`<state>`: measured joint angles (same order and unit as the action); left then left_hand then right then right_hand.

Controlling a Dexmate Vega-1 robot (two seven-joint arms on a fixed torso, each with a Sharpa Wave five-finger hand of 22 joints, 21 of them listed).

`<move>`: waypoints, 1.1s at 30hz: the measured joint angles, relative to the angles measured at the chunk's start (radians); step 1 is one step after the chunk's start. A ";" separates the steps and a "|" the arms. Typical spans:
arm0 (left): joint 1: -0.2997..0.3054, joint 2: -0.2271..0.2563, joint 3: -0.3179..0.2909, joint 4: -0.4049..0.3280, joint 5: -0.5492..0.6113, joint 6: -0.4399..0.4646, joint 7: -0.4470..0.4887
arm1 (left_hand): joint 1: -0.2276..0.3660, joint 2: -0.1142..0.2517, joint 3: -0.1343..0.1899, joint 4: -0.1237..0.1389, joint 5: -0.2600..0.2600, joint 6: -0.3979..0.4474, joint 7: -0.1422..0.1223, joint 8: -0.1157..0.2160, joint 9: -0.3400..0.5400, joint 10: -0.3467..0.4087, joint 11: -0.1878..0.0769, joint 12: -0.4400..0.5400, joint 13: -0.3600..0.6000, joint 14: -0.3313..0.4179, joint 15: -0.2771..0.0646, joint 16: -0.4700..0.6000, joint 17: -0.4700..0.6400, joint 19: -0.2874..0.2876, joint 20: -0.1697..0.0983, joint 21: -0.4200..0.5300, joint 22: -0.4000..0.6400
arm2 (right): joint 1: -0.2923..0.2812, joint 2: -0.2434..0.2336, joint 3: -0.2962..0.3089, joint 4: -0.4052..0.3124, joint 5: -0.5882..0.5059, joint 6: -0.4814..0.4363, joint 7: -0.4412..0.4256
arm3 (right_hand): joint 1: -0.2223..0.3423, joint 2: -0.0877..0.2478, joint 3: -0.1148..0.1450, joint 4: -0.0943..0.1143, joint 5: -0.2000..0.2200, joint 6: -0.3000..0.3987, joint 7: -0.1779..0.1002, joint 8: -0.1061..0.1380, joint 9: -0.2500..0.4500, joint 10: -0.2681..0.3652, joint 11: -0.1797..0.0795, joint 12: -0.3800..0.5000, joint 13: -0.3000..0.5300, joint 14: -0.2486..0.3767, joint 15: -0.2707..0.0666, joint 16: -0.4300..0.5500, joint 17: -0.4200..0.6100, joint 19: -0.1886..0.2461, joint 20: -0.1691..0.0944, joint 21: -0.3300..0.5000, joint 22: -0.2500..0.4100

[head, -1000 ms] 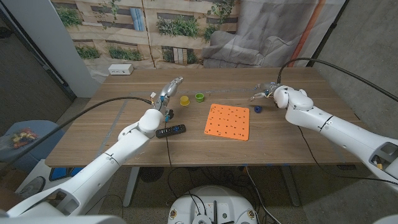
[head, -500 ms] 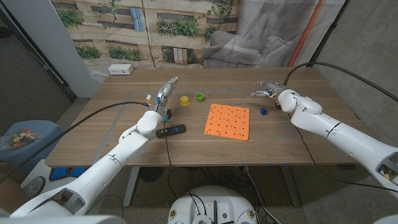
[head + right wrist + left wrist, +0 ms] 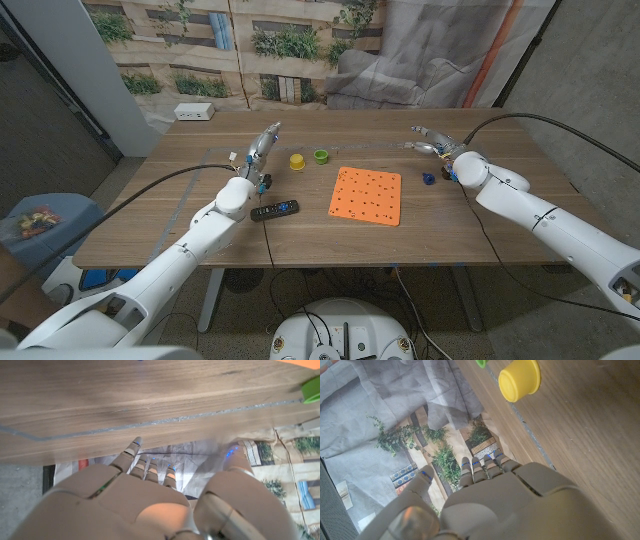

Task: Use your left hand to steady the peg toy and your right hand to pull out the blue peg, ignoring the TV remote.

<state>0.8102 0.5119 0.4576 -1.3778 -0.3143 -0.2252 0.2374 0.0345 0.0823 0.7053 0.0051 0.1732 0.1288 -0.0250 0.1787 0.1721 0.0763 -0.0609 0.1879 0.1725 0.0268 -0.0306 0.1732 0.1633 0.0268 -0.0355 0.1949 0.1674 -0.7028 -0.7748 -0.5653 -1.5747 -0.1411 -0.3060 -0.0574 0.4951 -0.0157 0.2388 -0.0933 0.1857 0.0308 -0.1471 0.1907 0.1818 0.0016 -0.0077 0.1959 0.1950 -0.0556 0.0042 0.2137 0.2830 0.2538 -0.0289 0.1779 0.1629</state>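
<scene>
A TV remote point(image 3: 274, 210) lies nearest on the desk point(image 3: 450, 235), beside the orange peg toy point(image 3: 366, 195). The blue peg point(image 3: 427, 178) rests right of the board, near the right hand point(image 3: 437, 146). Both it and the left hand point(image 3: 262, 147) hover empty, fingers extended, the left one near yellow point(image 3: 297, 160) and green cups point(image 3: 321, 156).

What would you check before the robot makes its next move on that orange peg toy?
1. Blue peg out of the orange peg toy: ok, it lies on the table beside the toy.
2. Right hand empty: ok, fingers apart, holding nothing.
3. Left hand steadying the toy: not ok, it is raised well away, near the yellow cup.
4. TV remote left alone: ok, neither hand touches it.
5. Other pegs in the toy: cannot tell.
</scene>
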 measured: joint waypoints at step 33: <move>0.042 -0.022 -0.047 0.035 -0.130 -0.104 -0.061 | -0.034 -0.012 -0.019 0.047 0.000 -0.104 0.018 -0.013 0.000 -0.062 0.011 -0.011 0.000 -0.027 -0.002 0.000 0.007 -0.074 0.002 -0.018 0.003 | -0.094 0.123 0.152 0.220 0.482 0.482 -0.006 | -0.247 0.073 -0.060 0.101 0.000 -0.057 0.083 -0.009 -0.007 0.010 -0.033 -0.003 -0.014 -0.055 -0.011 -0.006 -0.023 -0.245 -0.005 -0.008 0.003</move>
<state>0.8520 0.4896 0.4107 -1.3427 -0.4444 -0.3290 0.1767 0.0009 0.0701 0.6862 0.0526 0.1732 0.0246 -0.0074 0.1662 0.1721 0.0146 -0.0499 0.1770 0.1726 -0.0005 -0.0329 0.1733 0.1702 -0.0473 -0.0335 0.1773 0.1703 -0.7967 -0.6519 -0.4138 -1.3544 0.3411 0.1760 -0.0630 0.2486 0.0569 0.1791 0.0074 0.1857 -0.0258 -0.0645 0.1818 0.1748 0.0114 -0.0409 0.1925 0.1809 -0.1105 -0.0072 0.2079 0.2599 0.0089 -0.0335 0.1703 0.1655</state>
